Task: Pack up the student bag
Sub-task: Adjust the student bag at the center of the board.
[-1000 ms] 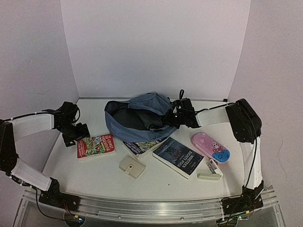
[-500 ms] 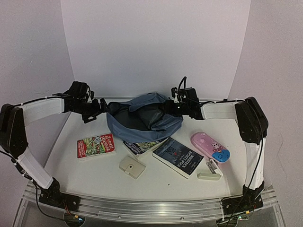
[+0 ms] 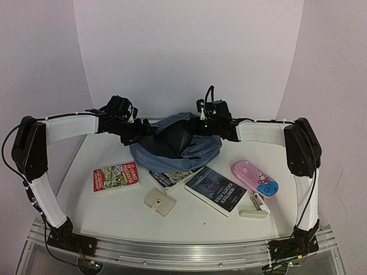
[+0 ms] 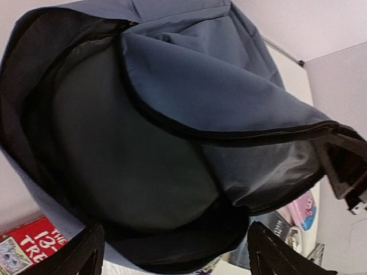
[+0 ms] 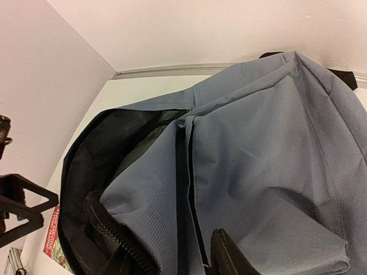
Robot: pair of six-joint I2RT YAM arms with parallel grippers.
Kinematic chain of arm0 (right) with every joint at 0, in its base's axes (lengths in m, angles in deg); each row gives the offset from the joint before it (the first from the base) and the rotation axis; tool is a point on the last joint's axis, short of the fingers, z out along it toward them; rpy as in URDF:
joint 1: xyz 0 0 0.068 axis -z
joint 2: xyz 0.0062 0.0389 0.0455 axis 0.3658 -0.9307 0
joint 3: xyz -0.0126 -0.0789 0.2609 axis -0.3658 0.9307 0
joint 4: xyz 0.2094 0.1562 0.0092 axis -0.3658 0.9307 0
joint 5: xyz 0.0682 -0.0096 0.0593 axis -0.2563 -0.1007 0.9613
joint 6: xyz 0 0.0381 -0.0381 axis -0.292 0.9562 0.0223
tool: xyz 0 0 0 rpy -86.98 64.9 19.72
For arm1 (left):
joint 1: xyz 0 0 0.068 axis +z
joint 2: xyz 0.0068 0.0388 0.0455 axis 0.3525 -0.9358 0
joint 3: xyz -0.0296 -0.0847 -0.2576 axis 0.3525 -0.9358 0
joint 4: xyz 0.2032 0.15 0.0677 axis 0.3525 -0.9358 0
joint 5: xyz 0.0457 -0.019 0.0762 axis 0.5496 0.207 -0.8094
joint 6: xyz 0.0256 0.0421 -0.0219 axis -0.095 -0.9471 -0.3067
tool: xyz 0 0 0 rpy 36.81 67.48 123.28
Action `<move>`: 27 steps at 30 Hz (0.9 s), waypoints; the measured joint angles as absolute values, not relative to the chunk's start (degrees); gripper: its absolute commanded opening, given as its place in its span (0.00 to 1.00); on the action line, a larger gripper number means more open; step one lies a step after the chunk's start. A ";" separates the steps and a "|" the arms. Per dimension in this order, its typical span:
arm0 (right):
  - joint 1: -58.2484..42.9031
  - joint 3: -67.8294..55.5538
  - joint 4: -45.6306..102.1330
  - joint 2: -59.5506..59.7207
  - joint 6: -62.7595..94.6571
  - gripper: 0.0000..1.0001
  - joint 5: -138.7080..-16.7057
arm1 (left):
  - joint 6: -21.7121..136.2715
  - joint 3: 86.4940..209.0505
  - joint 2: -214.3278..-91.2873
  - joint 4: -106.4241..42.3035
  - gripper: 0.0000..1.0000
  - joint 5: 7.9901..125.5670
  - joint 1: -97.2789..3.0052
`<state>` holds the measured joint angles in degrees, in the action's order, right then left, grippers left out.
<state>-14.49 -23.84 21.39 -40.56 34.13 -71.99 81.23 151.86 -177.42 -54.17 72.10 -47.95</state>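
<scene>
The student bag, slate-blue with black zips, lies at the back centre with its mouth gaping toward the left. My left gripper hovers at that mouth, open wide, and in the left wrist view its fingertips straddle the dark inside of the bag without gripping it. My right gripper is at the bag's upper right. It is closing on the zip-edged flap, holding it lifted. Only one of its fingers shows; the other is hidden behind the zip edge.
In front of the bag lie a red book, a book partly under the bag, a dark book, a pink case, a cream square box and a small white stapler-like item. Walls stand close behind and beside.
My left arm swung from beside the red book up and right to the bag's mouth. My right gripper rose and moved back with the flap, pulling the bag's mouth open.
</scene>
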 measured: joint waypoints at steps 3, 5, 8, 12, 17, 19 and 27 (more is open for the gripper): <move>-14.30 -23.89 21.59 -41.06 35.18 0.34 -72.93 | 83.71 154.72 -179.23 -52.00 0.91 74.93 -47.94; -14.23 -23.89 21.68 -41.43 35.74 0.32 -73.24 | 86.64 157.22 -182.28 -50.25 0.94 77.07 -47.84; -14.12 -23.85 21.64 -41.62 36.42 0.29 -73.72 | 90.63 159.02 -186.91 -47.11 0.97 79.71 -47.84; -14.10 -23.25 21.00 -41.62 36.91 0.27 -73.99 | 94.80 160.54 -192.10 -45.73 0.97 82.07 -48.01; -14.10 -21.06 20.46 -41.62 37.14 0.26 -73.97 | 98.22 164.72 -196.60 -44.66 0.89 82.61 -48.12; -14.10 -20.12 20.34 -41.62 37.18 0.26 -73.97 | 99.69 165.68 -197.52 -43.68 0.82 82.59 -48.14; -14.10 -16.65 18.94 -40.99 37.23 0.25 -73.97 | 103.76 167.67 -200.19 -39.24 0.71 82.31 -48.21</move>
